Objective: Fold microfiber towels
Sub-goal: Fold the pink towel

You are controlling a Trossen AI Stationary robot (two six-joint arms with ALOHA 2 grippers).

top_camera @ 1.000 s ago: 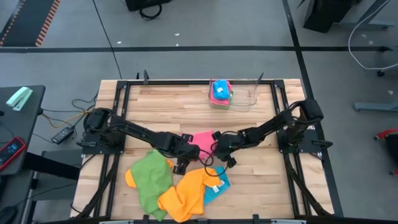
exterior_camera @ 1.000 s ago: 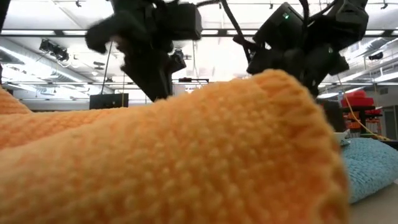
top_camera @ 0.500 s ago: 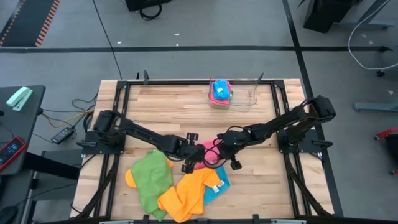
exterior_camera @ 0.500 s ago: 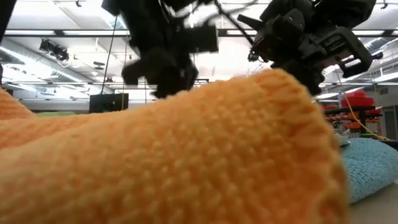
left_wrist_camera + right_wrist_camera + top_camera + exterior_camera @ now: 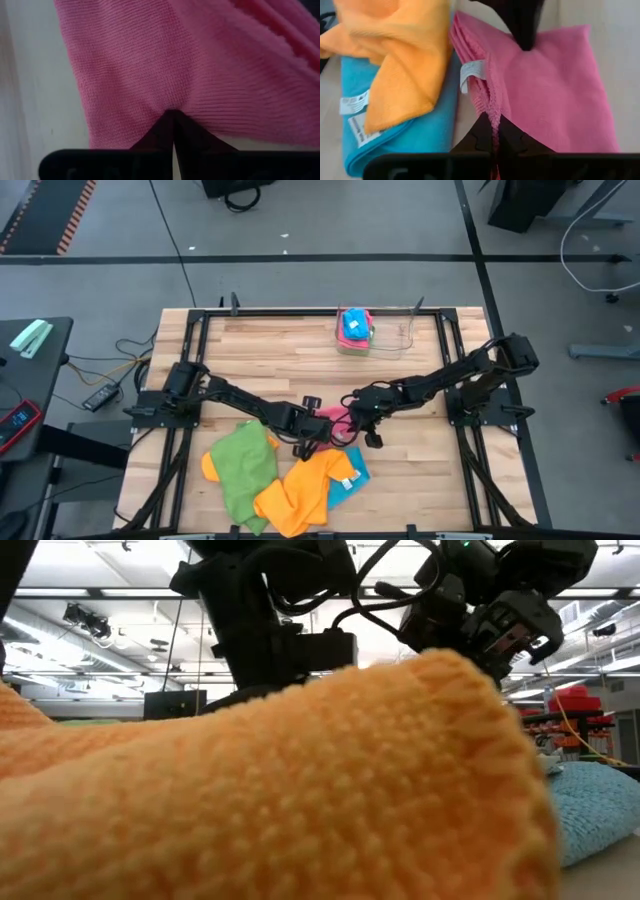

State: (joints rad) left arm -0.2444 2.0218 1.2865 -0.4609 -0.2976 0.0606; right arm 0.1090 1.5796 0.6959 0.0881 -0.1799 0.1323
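Note:
A pink towel (image 5: 335, 418) lies on the wooden table between my two grippers. My left gripper (image 5: 313, 438) is shut on it from the left side, and also shows in the left wrist view (image 5: 173, 116). My right gripper (image 5: 362, 425) is shut on it from the right side, and also shows in the right wrist view (image 5: 492, 125). A white label (image 5: 471, 71) sticks out of the pink towel's layered edge. An orange towel (image 5: 300, 490), a green towel (image 5: 240, 465) and a blue towel (image 5: 352, 475) lie heaped at the near edge. In the low view the orange towel (image 5: 280, 790) hides both grippers' fingertips. My left gripper pinches the pink towel between its two shut fingers, at a spot by its edge (image 5: 172, 106) where the cloth puckers toward the fingertips. The fingers (image 5: 522, 27) come from above, slanting. The towel spreads away from them on the table. My right gripper pinches the pink towel's layered side edge (image 5: 492, 112) between its two shut fingers, several layers together, just past the white label. The fingers come down slanting from the table's right. The rest of the towel lies flat on the wood.
A clear tray (image 5: 353, 330) with folded towels stands at the table's far edge. The heap of orange, green and blue towels fills the near middle, close to both grippers. Bare wood (image 5: 260, 355) shows at the far left and the right.
My left gripper has gone toward the table's right, closer to my right gripper. The pink towel has been drawn together: it showed as a wide patch a second ago and is now a smaller one between the grippers.

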